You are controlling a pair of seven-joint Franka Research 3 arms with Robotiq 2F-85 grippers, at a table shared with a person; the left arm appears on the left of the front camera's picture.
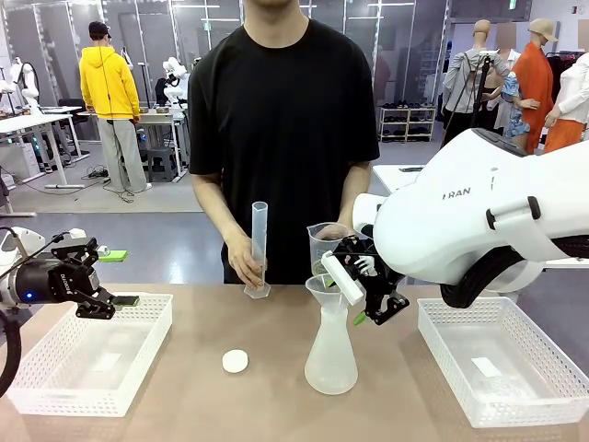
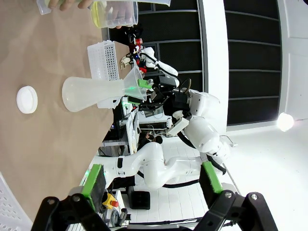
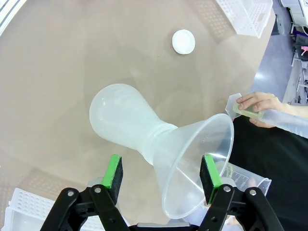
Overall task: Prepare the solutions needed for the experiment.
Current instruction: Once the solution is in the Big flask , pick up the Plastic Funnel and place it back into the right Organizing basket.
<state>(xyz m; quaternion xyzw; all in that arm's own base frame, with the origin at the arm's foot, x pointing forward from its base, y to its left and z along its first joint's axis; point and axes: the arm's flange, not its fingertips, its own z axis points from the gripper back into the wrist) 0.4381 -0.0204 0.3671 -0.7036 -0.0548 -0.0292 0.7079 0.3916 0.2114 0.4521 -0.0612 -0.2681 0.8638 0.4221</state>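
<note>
First, at the tabletop's [image 1: 230, 405] left edge lies a white plastic basket [image 1: 74, 401]. The left gripper [image 2: 153, 180] hovers over it, jaws spread wide and holding nothing. Moving right, a small white cap [image 1: 236, 362] lies flat toward the front edge. Behind it, near the far edge, a person's hand [image 1: 244, 267] steadies a tall clear measuring tube [image 1: 259, 230] that stands upright on the tabletop.

Right of centre stands a frosted flask [image 1: 331, 354] with a clear funnel [image 1: 324, 290] seated in its neck. The right gripper [image 3: 162, 178] reaches in at the funnel, jaws parted with the funnel between them. Whether a pad touches the rim cannot be told. Just behind the funnel a clear measuring jug [image 1: 324, 241] is raised. The solutions [image 2: 98, 13], a shallow pale yellow-green liquid, sit inside it. A second white basket [image 1: 525, 412] lies at the right edge.

The step in hand looks like letting go of the funnel set in the flask, which appears empty so far. The next move probably calls for the right gripper to back away from the funnel, leaving it in the flask.

The tabletop is plain matte brown. Beyond it is a bright open workroom with desks, and a person in a yellow hoodie [image 1: 109, 83] stands far back on the left.
</note>
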